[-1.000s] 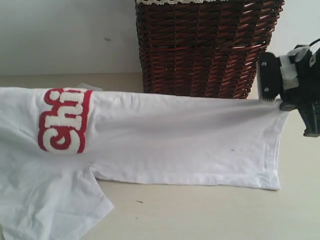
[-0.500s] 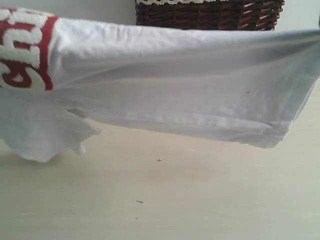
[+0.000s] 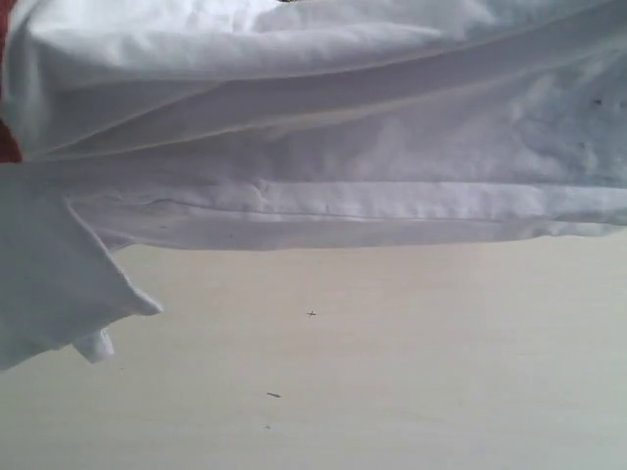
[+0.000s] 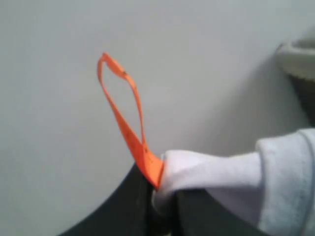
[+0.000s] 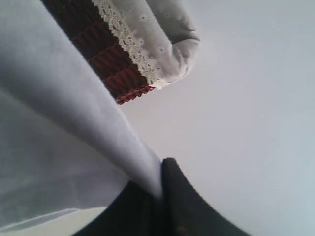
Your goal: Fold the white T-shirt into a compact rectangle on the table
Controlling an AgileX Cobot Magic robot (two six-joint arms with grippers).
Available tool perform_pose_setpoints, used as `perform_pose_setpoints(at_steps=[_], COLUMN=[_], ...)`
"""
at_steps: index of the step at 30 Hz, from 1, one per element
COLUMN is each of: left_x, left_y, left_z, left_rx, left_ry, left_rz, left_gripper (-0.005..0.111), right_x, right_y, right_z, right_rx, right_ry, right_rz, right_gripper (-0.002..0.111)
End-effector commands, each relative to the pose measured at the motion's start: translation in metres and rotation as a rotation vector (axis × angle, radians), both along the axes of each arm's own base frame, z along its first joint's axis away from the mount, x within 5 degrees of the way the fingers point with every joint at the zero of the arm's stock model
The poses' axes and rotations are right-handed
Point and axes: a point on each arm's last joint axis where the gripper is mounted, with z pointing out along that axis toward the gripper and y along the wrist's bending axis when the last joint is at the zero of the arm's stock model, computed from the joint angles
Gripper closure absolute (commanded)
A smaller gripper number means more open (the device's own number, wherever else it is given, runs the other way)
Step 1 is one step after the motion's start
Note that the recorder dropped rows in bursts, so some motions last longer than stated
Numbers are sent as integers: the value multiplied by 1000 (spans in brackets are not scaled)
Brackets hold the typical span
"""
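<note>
The white T-shirt [image 3: 333,127] hangs lifted across the whole upper half of the exterior view, its hem and one sleeve [image 3: 69,294] dangling above the table [image 3: 372,372]. A sliver of red lettering [image 3: 8,147] shows at the left edge. Neither gripper shows in the exterior view. In the left wrist view my left gripper [image 4: 165,196] is shut on the T-shirt [image 4: 221,172] by its collar, with the orange neck tag [image 4: 125,118] sticking up beside the fingers. My right gripper [image 5: 160,194] is shut on a taut fold of the T-shirt [image 5: 64,123].
A dark brown wicker basket [image 5: 106,64] with a white lace-trimmed liner [image 5: 152,39] shows behind the cloth in the right wrist view. A few small dark specks [image 3: 312,314] mark the table.
The T-shirt has risen from being held stretched lower over the table in front of the basket to hanging high and close to the exterior camera, hiding the basket and the right arm. The table beneath is uncovered.
</note>
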Motion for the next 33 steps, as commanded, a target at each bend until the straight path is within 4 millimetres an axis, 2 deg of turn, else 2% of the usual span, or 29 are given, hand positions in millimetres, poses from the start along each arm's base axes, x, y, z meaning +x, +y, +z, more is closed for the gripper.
perform_pose_setpoints(at_steps=[1, 12, 16, 18, 20, 24, 26, 27, 30, 33], left_x=[-29, -91, -95, -87, -68, -20, 1, 11, 39, 68], left_y=[-6, -14, -15, -16, -17, -17, -16, -15, -9, -2], left_z=[8, 19, 22, 17, 5, -36, -58, -71, -102, -127], left_rx=[-75, -50, -60, -80, -95, -165, -170, -177, -248, -256], left_ry=[-99, -301, -304, -232, -60, 405, 603, 699, 898, 957], left_rz=[-40, -40, -52, -76, -101, -149, -165, -171, -130, -87], left_gripper=[107, 107, 107, 107, 107, 107, 107, 107, 107, 107], right_x=[-23, -59, -59, -52, -39, -4, 9, 22, 51, 74], right_y=[-3, -4, -4, -3, -1, 10, 17, 22, 27, 26], right_z=[8, 18, 16, 10, -1, -38, -54, -63, -85, -106], right_rx=[44, 117, 120, 113, 98, 91, 111, 113, 98, 20], right_ry=[-64, -166, -148, -79, 50, 480, 659, 737, 864, 959], right_rz=[-3, 35, 37, 34, 28, 44, 67, 87, 96, 67], right_gripper=[108, 108, 108, 108, 108, 108, 108, 108, 108, 108])
